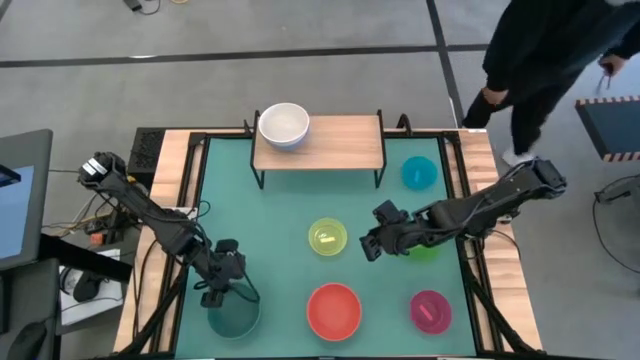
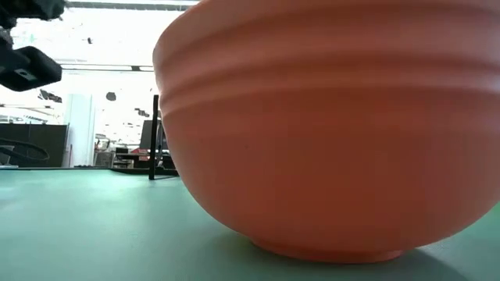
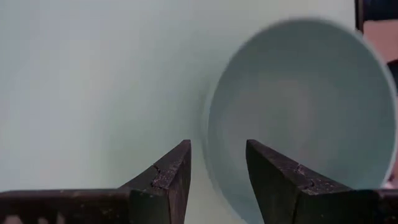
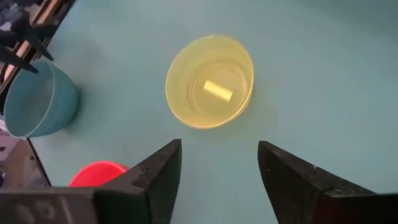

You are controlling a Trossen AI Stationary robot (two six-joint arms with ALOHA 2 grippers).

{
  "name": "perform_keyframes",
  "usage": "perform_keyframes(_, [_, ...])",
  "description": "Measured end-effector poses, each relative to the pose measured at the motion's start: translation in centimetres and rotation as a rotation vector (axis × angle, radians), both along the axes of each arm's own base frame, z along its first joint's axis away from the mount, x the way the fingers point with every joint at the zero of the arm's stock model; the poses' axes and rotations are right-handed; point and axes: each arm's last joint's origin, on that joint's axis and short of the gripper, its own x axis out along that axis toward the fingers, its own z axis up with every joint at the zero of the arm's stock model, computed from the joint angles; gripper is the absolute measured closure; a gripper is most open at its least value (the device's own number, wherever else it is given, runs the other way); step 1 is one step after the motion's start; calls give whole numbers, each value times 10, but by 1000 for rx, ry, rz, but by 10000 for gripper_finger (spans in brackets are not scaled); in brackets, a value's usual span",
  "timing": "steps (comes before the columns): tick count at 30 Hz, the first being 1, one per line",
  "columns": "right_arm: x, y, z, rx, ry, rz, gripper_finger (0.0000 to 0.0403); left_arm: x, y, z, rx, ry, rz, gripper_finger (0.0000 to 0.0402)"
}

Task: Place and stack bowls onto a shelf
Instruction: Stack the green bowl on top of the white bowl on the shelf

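Observation:
A white bowl stands on the wooden shelf at the table's far edge. On the green mat sit the cyan, yellow-green, red, magenta and dark teal bowls. A green bowl is mostly hidden under the right arm. My left gripper is open over the teal bowl's far-left rim, one finger on each side of it. My right gripper is open, just right of the yellow-green bowl.
The red bowl fills most of the low view, with a black shelf leg behind it. A person stands beyond the table's far right corner. A raised black frame borders the mat. Open mat lies between shelf and yellow-green bowl.

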Motion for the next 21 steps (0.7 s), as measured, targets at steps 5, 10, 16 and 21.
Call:
perform_keyframes(5, [8,8,-8,20,-11,-1,164,-7,6,-19,43,46,36,265])
perform_keyframes(10, [8,10,-4,30,-42,4,176,-7,10,-24,53,55,55,274])
perform_keyframes(16, [2,1,8,6,-86,-17,188,-1,16,-23,63,29,45,335])
perform_keyframes(21, [-3,-8,19,-10,-121,-30,192,4,20,-22,56,8,63,391])
